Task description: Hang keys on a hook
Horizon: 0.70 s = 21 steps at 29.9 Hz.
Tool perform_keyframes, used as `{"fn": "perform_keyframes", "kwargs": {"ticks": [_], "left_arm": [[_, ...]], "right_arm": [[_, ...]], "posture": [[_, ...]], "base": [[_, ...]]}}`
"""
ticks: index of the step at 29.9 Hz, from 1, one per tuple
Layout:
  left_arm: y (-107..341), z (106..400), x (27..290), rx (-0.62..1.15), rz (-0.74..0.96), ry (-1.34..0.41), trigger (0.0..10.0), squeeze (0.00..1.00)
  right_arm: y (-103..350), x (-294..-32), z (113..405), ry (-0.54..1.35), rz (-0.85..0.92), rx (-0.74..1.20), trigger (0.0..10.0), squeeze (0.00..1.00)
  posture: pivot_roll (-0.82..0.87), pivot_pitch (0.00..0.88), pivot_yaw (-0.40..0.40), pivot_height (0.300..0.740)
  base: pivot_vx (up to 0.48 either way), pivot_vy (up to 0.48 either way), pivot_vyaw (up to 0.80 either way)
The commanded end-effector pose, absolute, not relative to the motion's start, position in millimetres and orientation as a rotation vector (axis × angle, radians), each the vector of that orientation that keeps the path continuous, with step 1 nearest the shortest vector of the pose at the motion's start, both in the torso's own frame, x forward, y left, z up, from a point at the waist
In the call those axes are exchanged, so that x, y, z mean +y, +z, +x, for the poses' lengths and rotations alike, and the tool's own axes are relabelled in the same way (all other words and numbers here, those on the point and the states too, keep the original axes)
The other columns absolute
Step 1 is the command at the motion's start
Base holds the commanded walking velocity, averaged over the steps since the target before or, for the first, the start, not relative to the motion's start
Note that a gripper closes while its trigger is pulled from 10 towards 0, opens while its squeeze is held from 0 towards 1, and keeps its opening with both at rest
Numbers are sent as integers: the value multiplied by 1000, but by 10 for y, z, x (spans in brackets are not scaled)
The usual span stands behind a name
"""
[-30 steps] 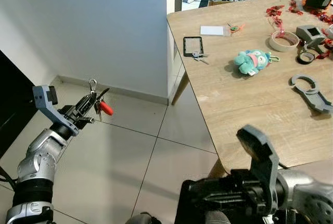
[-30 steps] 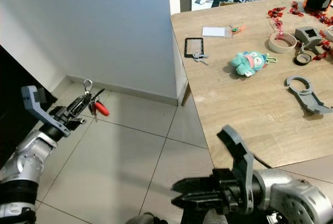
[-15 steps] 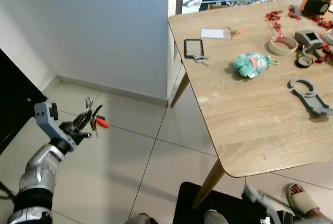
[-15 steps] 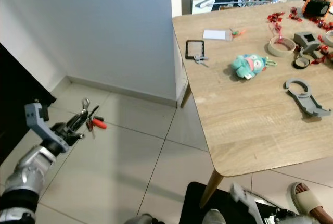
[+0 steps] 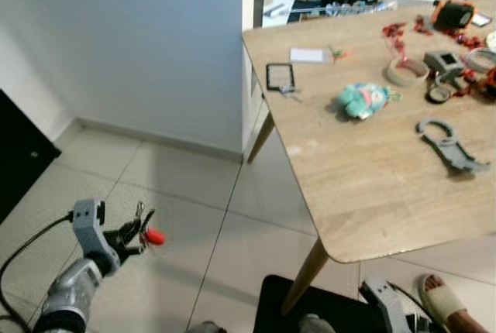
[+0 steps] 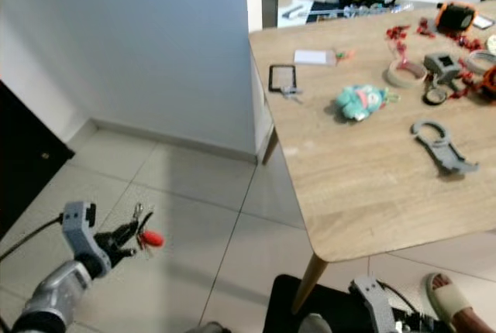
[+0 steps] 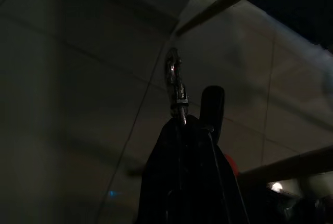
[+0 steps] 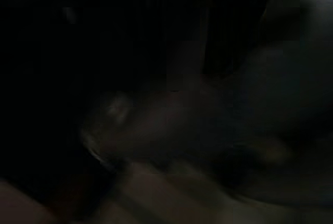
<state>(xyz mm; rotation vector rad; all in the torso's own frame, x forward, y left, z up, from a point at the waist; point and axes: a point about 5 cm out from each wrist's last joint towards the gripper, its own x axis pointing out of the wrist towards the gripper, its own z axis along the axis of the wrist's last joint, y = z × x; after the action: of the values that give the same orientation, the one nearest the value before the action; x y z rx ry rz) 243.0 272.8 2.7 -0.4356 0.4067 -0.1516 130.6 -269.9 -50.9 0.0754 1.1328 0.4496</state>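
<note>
Left gripper (image 5: 138, 232) clamped on keys (image 5: 144, 228) low over floor tiles, well apart from worktop (image 5: 364, 163) on the right; bunch likely light, rigid, prone to swing; metal ring at top looks best offered to hook; right gripper state: cannot tell.

Right wrist view: near black, nothing identifiable. Grey right arm (image 5: 387, 314) cut off at bottom right edge, fingers out of frame. Beige sandalled foot (image 5: 449, 314) cropped at bottom right corner. Silver-and-red key bunch (image 5: 145, 228) too small to count keys. Clutter at table's far right edge (image 5: 482, 58) cropped, blurred.
</note>
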Motion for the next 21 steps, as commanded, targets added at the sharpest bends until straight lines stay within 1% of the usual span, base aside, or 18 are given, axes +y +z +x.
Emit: {"fn": "perform_keyframes", "kwargs": {"ticks": [1, 2, 6, 10, 12, 16, 18, 21], "left_arm": [[-49, 2327, 2767, 401, -511, -99, 10000, 0], [-49, 2327, 2767, 401, -511, -99, 10000, 0], [-126, 2244, 2831, 430, -527, -28, 10000, 0], [-275, 2094, 2866, 527, -474, 64, 10000, 0], [-316, 2053, 2860, 558, -459, 77, 10000, 0], [-527, 1816, 2813, 719, -368, 152, 10000, 0], [-606, 1714, 2782, 777, -365, 181, 10000, 0], [-759, 1510, 2666, 885, -368, 212, 10000, 0]], "right_arm": [[-659, -2746, 1116, 329, 57, 1204, 10000, 0], [-659, -2746, 1116, 329, 57, 1204, 10000, 0], [-735, -2756, 1117, 230, 34, 1205, 10000, 0], [-793, -2753, 1161, 134, -2, 1176, 10000, 0], [-799, -2758, 1179, 107, -15, 1164, 10000, 0], [-813, -2799, 1243, -41, -102, 1121, 10000, 0], [-820, -2785, 1260, -81, -72, 1110, 10000, 0], [-836, -2722, 1293, -100, -34, 1096, 10000, 0]], "posture": [[-115, 151, 88, 740], [-115, 151, 88, 740], [-107, 140, 89, 740], [-102, 130, 89, 740], [-102, 130, 89, 740], [-98, 123, 92, 740], [-100, 123, 96, 740], [-95, 117, 104, 740]], "base": [[0, 0, 0], [0, 0, 0], [0, 0, 0], [0, 0, 0], [0, 0, 0], [0, 0, 0], [0, 0, 0], [0, 0, 0]]}}
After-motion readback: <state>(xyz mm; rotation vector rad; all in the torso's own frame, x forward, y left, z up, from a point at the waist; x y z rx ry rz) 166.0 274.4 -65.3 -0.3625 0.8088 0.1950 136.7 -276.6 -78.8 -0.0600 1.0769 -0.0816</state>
